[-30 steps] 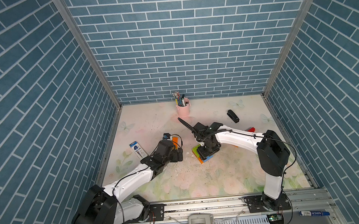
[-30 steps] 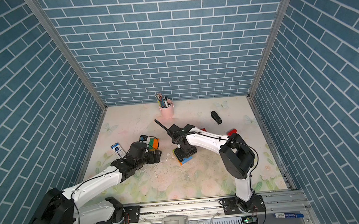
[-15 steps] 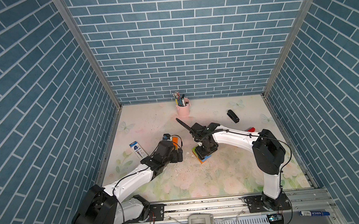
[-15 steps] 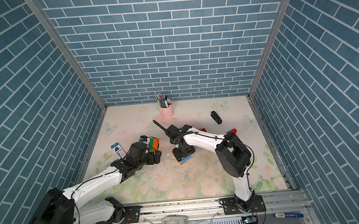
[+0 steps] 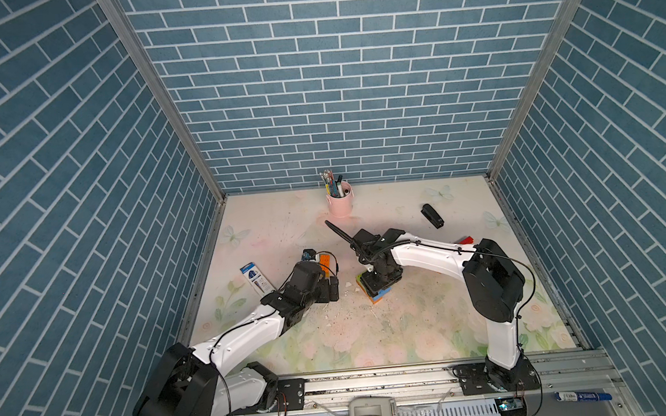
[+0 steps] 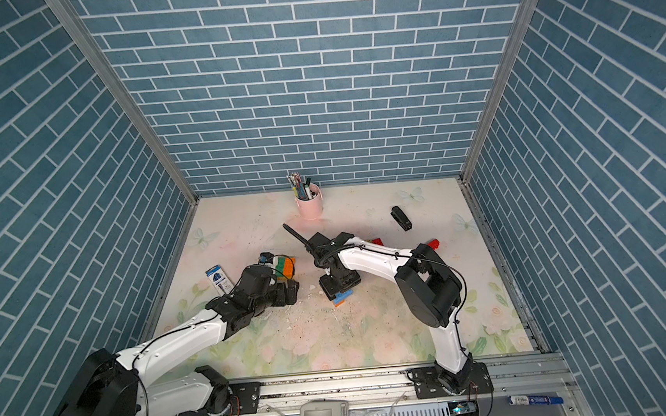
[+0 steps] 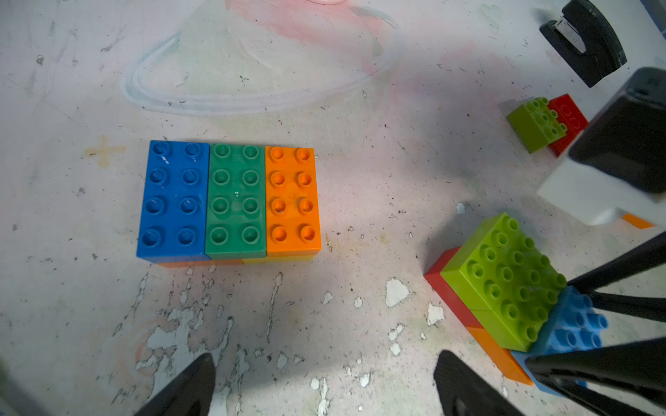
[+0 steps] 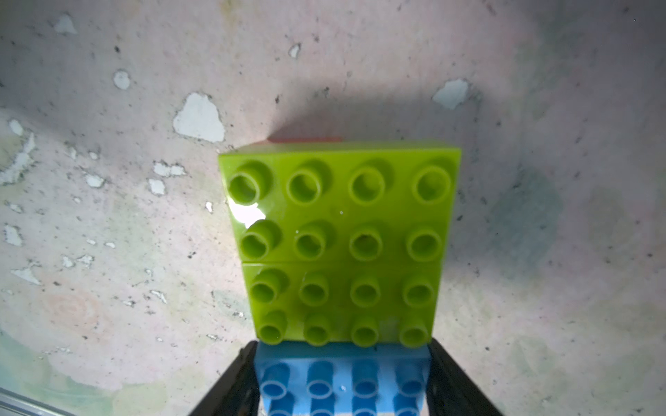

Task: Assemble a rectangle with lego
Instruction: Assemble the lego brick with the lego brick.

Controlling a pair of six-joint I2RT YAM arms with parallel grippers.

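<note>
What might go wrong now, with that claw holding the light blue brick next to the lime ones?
1. The right gripper clamps the light blue brick beside the lime bricks. Pressing down off-square may leave it unseated or shove the stack sideways.
2. Nothing steadies that stack. The left gripper hangs open, apart from it, so pulling the right gripper away may drag the stack along.
</note>
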